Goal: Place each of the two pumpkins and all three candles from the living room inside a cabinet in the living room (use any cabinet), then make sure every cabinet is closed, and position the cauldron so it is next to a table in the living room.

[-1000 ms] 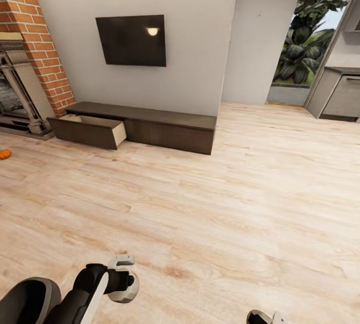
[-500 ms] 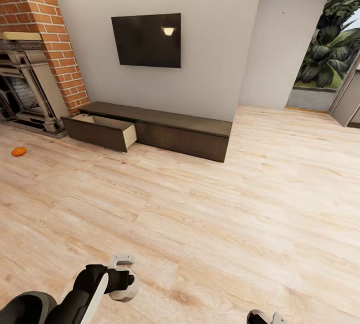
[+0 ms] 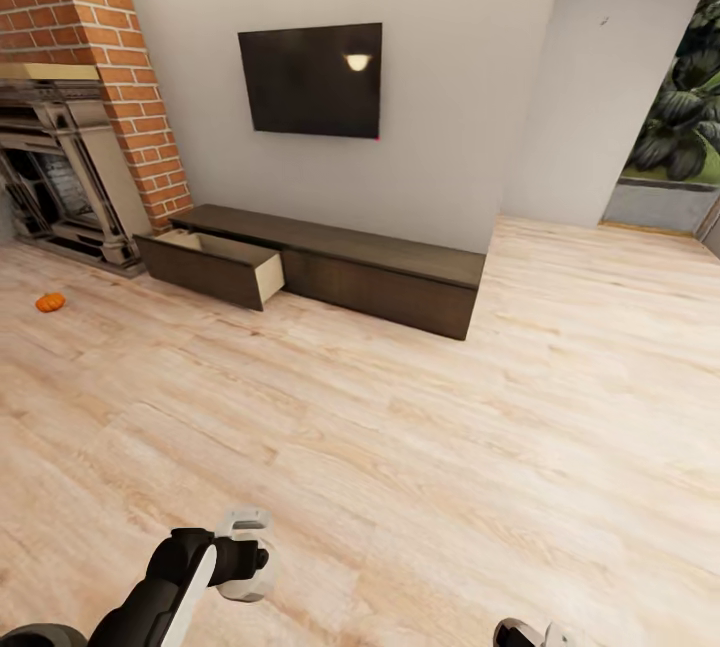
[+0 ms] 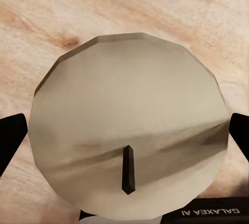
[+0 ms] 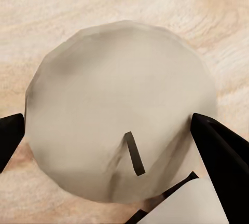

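Each wrist view looks down on a pale, round candle with a dark wick: one candle (image 4: 129, 136) sits between the dark fingers of the left pincer (image 4: 124, 136), the other candle (image 5: 122, 136) between those of the right pincer (image 5: 119, 136). Both pincers look closed on their candles, the fingers (image 4: 10, 136) pressing at the sides.

In the head view the left pincer (image 3: 243, 567) hangs low and near, over bare wooden floor (image 3: 420, 467), and the right arm barely shows at the near edge. The cabinet (image 3: 330, 267) stands well apart from both, against the far wall under the dark screen (image 3: 312, 79), with its left drawer (image 3: 215, 267) pulled out and the pale inside showing. A pumpkin (image 3: 50, 302) lies on the floor at far left, near the fireplace (image 3: 60, 182), also well away from either pincer.

The risk I see is in the carrying. The candles are wide and smooth, held only at their flanks, so a jolt from the base on the way over could let one slip and roll off across the floor. At the drawer, a release made too high or too near the front edge could bounce a candle back out.
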Tool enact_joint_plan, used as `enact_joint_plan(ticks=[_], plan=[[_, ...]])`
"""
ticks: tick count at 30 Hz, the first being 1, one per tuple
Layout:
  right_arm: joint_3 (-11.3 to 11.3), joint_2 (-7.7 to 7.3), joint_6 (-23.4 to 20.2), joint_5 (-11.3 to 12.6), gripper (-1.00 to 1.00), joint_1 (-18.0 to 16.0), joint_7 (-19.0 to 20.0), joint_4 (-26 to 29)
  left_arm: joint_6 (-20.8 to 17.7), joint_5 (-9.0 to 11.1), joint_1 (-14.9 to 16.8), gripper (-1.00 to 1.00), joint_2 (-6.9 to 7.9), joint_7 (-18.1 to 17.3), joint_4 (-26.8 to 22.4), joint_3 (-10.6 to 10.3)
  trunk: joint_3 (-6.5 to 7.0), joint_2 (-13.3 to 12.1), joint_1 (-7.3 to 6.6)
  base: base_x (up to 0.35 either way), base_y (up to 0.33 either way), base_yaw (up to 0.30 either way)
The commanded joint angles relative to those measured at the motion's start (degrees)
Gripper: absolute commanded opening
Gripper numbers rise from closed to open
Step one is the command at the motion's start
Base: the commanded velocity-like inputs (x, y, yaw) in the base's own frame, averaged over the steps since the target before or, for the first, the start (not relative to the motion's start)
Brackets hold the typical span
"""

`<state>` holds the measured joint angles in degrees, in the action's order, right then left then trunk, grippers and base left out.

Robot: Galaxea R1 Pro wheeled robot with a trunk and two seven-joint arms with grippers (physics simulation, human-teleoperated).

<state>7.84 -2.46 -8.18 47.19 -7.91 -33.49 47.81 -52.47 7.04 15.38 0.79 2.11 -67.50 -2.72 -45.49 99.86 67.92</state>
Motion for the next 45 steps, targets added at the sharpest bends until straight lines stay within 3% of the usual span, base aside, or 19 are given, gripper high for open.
enact_joint_plan(ticks=[1,26,45], plan=[[0.0,0.0,0.0,-0.1,-1.0,0.0,0.0,0.0,0.0,0.0,0.0,-1.0,0.0,0.0,0.0,0.0,0.0,0.0,0.0,0.318,-0.002,0.271],[0.0,0.0,0.0,0.0,-1.0,0.0,0.0,0.0,0.1,0.0,0.0,-1.0,0.0,0.0,0.0,0.0,0.0,0.0,0.0,0.313,-0.124,0.29],[0.0,0.0,0.0,0.0,-1.0,0.0,0.0,0.0,0.1,0.0,0.0,-1.0,0.02,0.0,0.0,0.0,0.0,0.0,0.0,0.318,-0.042,0.292]])
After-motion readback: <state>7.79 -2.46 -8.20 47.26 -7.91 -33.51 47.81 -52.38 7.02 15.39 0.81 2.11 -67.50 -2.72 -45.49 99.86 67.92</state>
